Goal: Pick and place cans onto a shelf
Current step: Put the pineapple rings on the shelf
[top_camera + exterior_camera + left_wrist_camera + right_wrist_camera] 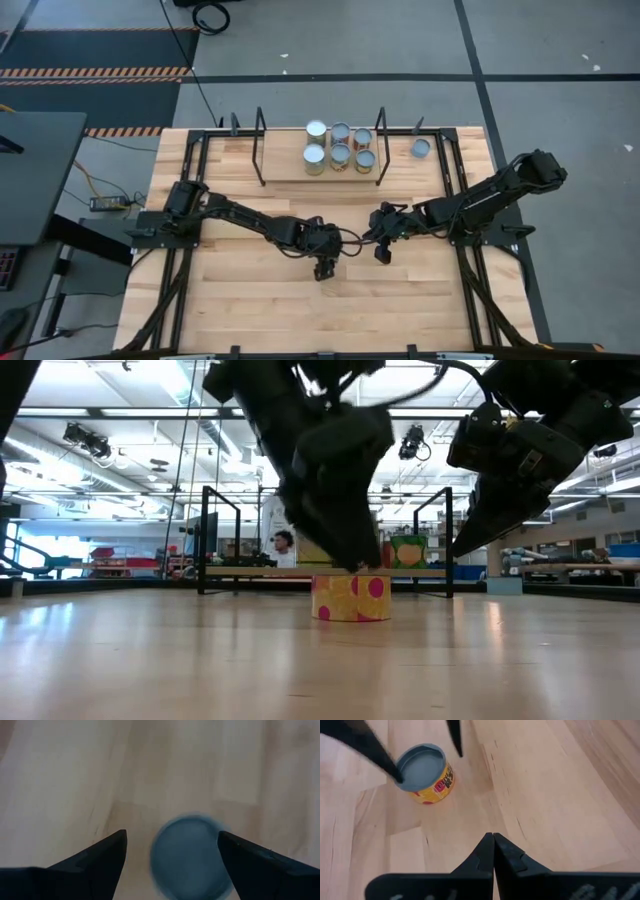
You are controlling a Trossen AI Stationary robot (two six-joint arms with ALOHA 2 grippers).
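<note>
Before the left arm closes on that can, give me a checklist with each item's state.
1. Left pincer open: ok.
2. Yellow can upright on the tabletop: ok.
3. Can between the left fingers: ok, though nearer one finger.
4. Fingers low enough around the can's sides: not yet.
5. Right pincer shut and apart from the can: ok.
6. Free room on the shelf: ok, bare board beside six cans.

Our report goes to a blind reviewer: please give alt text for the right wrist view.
A yellow-labelled can with a pale-blue top stands on the wooden tabletop, with the left claw open over it. The right claw is shut and empty, apart from the can.
</note>
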